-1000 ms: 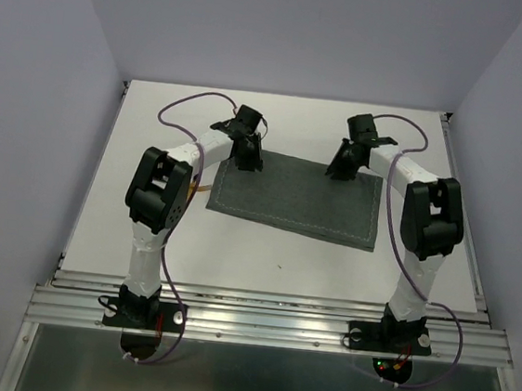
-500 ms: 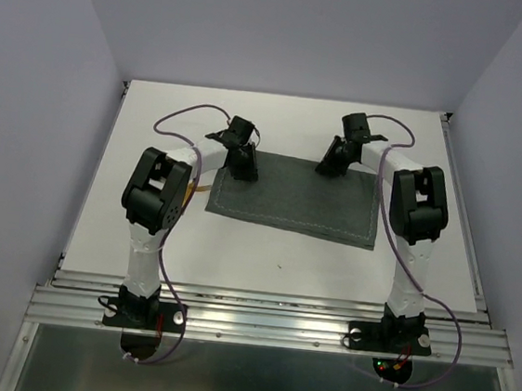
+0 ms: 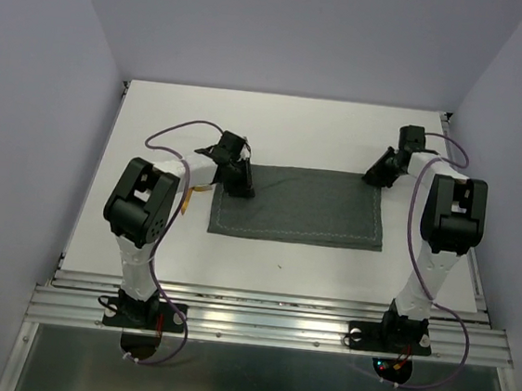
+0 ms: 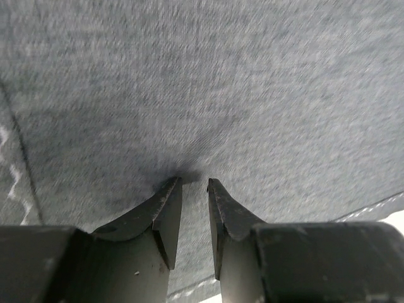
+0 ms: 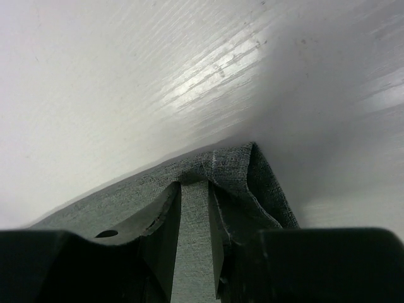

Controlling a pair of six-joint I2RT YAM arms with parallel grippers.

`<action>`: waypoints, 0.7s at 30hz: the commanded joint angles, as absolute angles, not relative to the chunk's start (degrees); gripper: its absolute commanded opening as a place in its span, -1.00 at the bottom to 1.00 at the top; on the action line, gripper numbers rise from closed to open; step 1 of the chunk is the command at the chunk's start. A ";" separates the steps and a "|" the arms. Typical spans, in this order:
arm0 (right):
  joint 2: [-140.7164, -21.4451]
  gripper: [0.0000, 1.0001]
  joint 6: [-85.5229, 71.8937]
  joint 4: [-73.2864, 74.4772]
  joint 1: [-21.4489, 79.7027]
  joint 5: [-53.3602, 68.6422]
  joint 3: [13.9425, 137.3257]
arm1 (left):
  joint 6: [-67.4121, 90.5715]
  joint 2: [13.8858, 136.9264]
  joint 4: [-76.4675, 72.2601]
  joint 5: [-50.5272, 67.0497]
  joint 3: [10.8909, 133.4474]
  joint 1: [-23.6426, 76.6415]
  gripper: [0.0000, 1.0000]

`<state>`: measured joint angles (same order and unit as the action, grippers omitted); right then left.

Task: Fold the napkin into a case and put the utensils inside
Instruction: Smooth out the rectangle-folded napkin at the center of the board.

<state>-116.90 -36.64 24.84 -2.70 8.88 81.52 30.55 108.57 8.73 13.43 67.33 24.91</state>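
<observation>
One dark grey-green cloth (image 3: 299,205). One white bench (image 3: 342,134). Two arms: left arm (image 3: 138,211), right arm (image 3: 450,220). Two claws, one per arm: left claw (image 3: 242,191), right claw (image 3: 375,179). Two purple cables: left cable (image 3: 186,128), right cable (image 3: 411,221). One thin glint of gold cutlery (image 3: 200,190) beside the cloth's left edge; number of pieces there impossible to tell.

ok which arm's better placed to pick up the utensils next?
Left, probably. The utensils show as a gold sliver off the left edge of the napkin, close to the left gripper; the right gripper is at the opposite far corner.
</observation>
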 commanded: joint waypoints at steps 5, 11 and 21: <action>-115.49 -0.40 -34.81 23.20 -2.72 9.67 81.56 | 28.30 105.82 18.28 11.08 71.97 25.75 -0.28; -114.96 -0.39 -32.17 23.47 -2.72 9.23 80.77 | 25.84 111.79 20.92 9.40 83.13 22.42 -0.25; -116.45 -0.39 -30.06 23.38 -2.72 10.28 79.63 | 24.78 118.47 22.42 2.47 88.51 19.07 -0.27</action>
<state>-116.68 -32.27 23.49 -2.94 10.46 80.82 25.89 118.06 20.47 6.35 86.56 19.00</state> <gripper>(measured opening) 0.304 0.371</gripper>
